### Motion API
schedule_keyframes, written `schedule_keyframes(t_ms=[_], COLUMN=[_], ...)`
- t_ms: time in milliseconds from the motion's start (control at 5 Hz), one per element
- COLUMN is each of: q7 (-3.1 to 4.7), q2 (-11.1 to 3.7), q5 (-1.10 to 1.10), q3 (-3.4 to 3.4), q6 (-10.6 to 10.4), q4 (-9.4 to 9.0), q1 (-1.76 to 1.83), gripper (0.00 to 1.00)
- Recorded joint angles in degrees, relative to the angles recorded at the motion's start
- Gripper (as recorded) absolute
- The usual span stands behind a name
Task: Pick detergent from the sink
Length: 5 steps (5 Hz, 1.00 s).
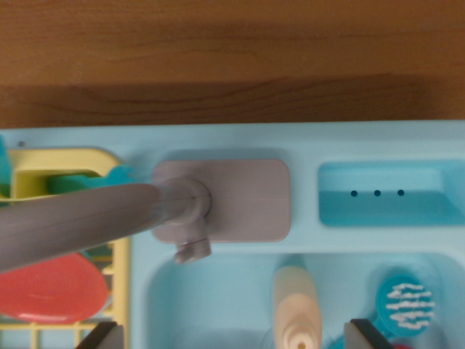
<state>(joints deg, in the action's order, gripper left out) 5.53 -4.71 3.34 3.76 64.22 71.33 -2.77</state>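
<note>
standing in the glossy blue sink (pixel 218 291), a smooth cream detergent bottle (pixel 296 305).

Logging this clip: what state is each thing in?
Detergent: standing in the sink basin, not gripped.
Brush: in the basin, bristles up.
Faucet: swung to the wrist view's left, over the rack.
Red plate: in the rack.
Soap tray: empty.
Claw: open, above the detergent.
</note>
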Motion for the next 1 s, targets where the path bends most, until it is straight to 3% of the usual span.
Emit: schedule_keyframes(t_ms=[200,400,600,800,1000], q7=[0.0,0.79,0.79,1.54,1.54], q2=[0.0,-0.69,-0.69,-1.34,-1.34], q5=[0.0,0.22,0.22,0.42,0.42], q3=[0.0,0.2,0.2,0.39,0.39], q6=[0.0,-2.7,-2.7,-5.3,-5.3], q4=[0.0,-2.08,-2.08,-4.07,-4.07], q1=[0.0,-0.22,-0.22,-0.43,-0.43], gripper=[0.0,0.0,0.0,0.0,0.0])
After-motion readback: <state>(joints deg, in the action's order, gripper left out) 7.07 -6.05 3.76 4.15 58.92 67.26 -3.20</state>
